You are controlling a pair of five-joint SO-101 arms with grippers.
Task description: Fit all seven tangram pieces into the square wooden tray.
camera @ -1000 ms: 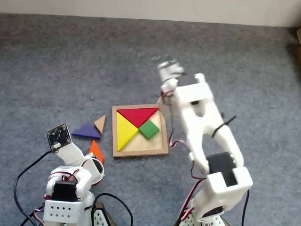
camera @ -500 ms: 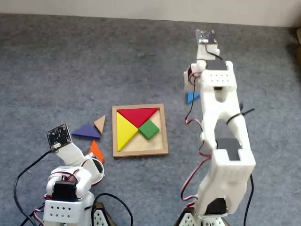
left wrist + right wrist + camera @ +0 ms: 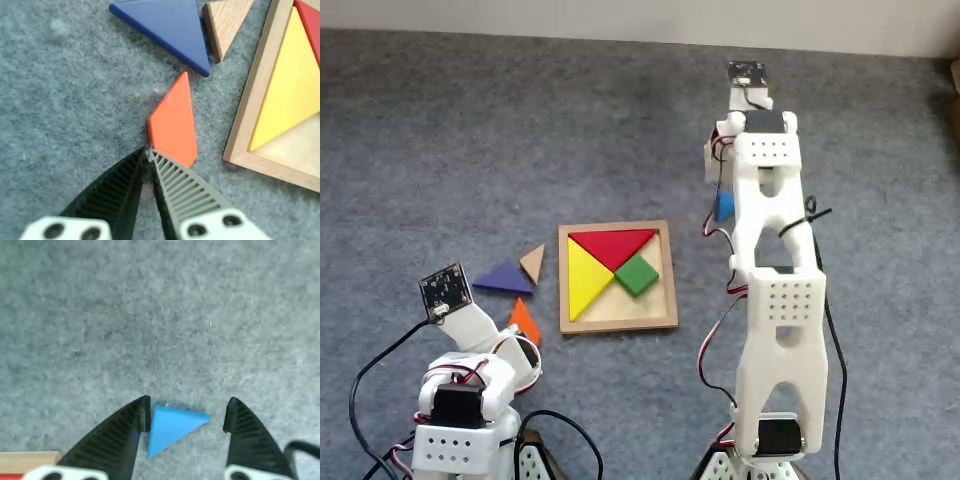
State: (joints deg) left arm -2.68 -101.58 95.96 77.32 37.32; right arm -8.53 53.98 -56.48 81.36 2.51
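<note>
hanging outstretched, right arm (image 3: 775,230) holds spread jaws astride the blue triangle (image 3: 172,426).

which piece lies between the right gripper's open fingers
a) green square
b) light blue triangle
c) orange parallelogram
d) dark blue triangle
b: the right wrist view shows the light blue triangle lying flat between the two spread fingers of the right gripper, not yet clamped.
</note>
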